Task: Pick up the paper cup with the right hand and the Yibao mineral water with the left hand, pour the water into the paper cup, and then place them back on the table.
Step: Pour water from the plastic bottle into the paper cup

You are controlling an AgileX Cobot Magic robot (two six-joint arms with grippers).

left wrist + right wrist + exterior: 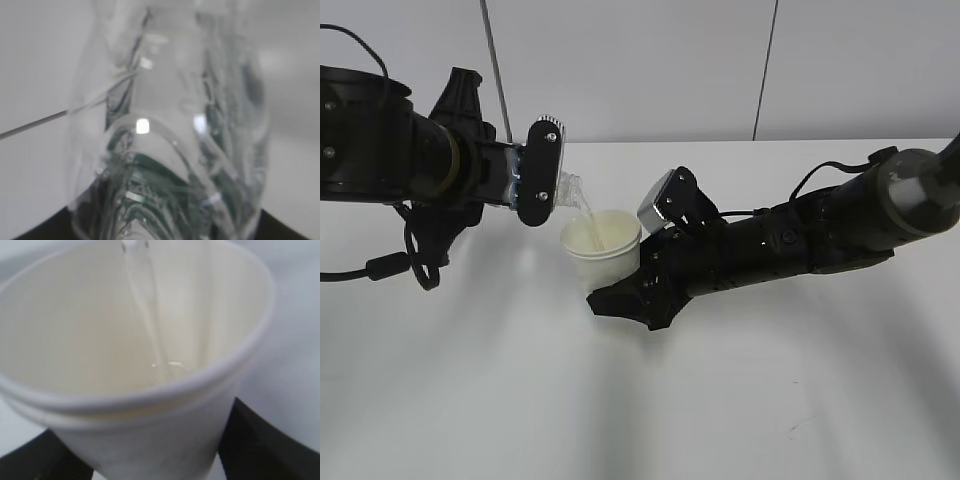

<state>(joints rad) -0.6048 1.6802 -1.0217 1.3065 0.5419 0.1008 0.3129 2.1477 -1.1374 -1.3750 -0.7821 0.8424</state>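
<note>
Right hand (625,290): a black arm that comes in low from the right side, bent at the wrist. Its fingers are pinched on the paper cup.
Paper cup (601,243): held up above the table, standing nearly straight. It sits in the middle, just beside the bottle's mouth. In the right wrist view the cup (145,390) fills the picture, and its inside is cream.
Water: a thin stream (590,215) falls from the bottle into the cup. The stream (145,300) runs straight to the bottom.
Left hand (535,175): a black arm that reaches in from the left, held higher than the right one. It is clamped on the bottle.
Yibao mineral water (570,188): tipped over sideways, its mouth pointing at the cup's rim. In the left wrist view the clear bottle (175,140) is very close and blurry.
Table (740,400): white and flat, with soft shadows under the arms.
Room: a pale wall (650,60) stands behind the table, with thin dark lines running down it.
</note>
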